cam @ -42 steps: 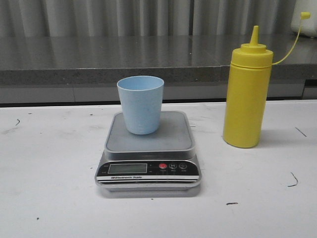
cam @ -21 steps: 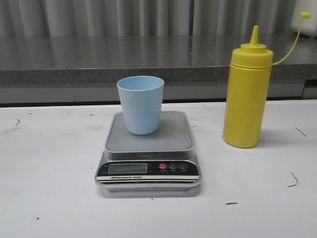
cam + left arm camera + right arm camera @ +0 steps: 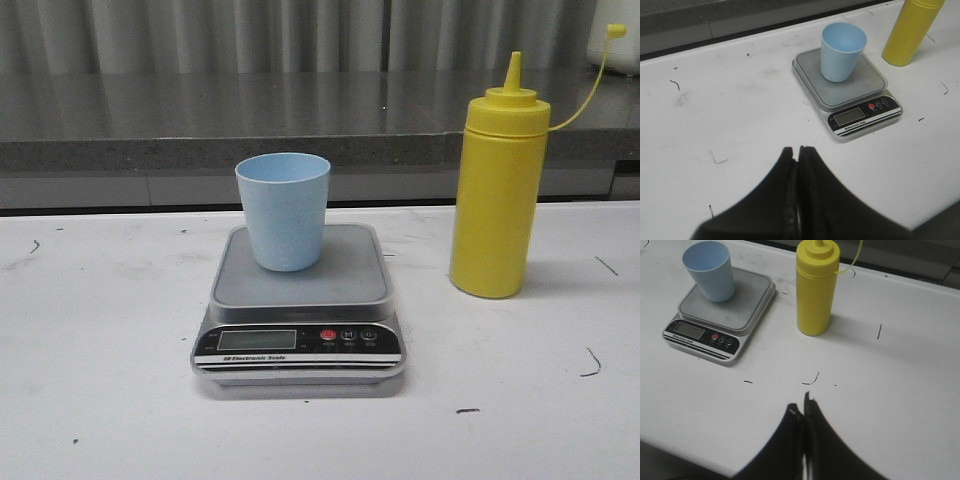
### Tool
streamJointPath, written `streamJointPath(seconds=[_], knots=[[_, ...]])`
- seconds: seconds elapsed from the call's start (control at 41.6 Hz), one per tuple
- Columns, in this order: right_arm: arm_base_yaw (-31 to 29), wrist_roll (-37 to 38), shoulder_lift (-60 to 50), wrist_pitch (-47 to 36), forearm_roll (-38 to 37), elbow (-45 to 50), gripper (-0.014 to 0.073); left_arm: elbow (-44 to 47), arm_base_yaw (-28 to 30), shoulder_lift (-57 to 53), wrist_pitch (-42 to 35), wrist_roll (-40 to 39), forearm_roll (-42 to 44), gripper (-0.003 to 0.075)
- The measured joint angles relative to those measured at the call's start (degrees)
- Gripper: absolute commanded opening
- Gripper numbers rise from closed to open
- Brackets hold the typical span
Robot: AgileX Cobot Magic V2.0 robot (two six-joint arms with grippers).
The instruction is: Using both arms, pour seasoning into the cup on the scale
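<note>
Both pincers, left (image 3: 798, 150) and right (image 3: 802, 410), gone from half open to closed since a second ago, empty; seasoning (image 3: 497, 180) standing untouched

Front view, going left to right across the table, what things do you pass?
Flat digital kitchen scale with grey steel platform, with the small pale blue plastic tumbler standing on it → tall yellow plastic squeeze bottle with cone nozzle → its thin tethered cap, out toward the right edge.
</note>
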Motion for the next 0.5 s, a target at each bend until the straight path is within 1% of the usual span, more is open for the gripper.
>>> streamJointPath(seconds=[0.072, 0.144, 0.361, 0.505], knots=[[0.0, 0.0, 0.0, 0.0, 0.0, 0.0, -0.0117, 2.38, 1.81, -2.58, -2.78, 0.0, 1.07, -0.002], [0.0, 0.0, 0.0, 0.0, 0.0, 0.0, -0.0117, 6.37, 4.59, -5.9, -7.98, 0.0, 2.18, -0.002], [0.0, 0.0, 0.0, 0.0, 0.0, 0.0, -0.0117, 22.36, 15.73, -15.23, -27.58, 0.0, 2.7, -0.002], [0.0, 0.0, 0.0, 0.0, 0.0, 0.0, -0.0117, 32.43, 21.43, -20.56, -35.82, 0.0, 2.34, -0.002]])
